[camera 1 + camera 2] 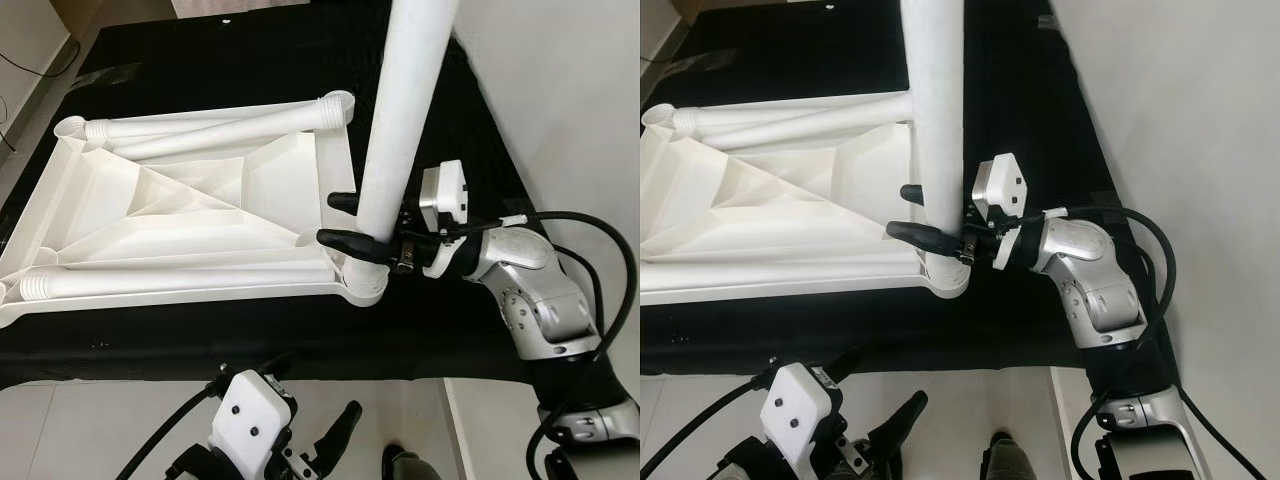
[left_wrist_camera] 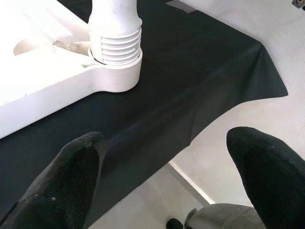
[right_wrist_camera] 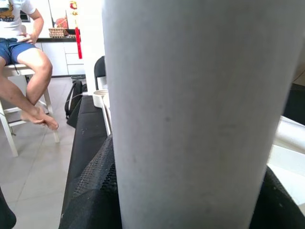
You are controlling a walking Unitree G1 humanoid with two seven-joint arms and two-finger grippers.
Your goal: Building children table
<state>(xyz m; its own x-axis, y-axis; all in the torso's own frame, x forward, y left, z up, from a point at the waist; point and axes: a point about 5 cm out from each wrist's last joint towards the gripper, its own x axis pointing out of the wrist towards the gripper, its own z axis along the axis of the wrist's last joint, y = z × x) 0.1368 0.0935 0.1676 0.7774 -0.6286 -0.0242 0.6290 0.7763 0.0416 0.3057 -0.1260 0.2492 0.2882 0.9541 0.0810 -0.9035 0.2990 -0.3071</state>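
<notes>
I see black cloth (image 1: 200,330), white tabletop (image 1: 180,215) upside down near front edge. Right gripper (image 1: 345,220) clamped round upright leg (image 1: 400,130) in corner socket (image 2: 116,78). Left gripper (image 2: 167,176) spread wide, off cloth edge.

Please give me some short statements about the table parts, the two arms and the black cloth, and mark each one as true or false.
1. The right gripper has its jaws closed around the upright white leg. True.
2. The upright leg stands in a corner socket of the upturned white tabletop. True.
3. The left gripper is holding a second leg. False: its jaws are open and hold nothing, low at the near edge of the black cloth.
4. The tabletop lies directly on the bare tiled floor. False: it lies on the black cloth.
5. Two more white legs lie flat on the tabletop. True: one along the far edge, one along the near edge.
</notes>
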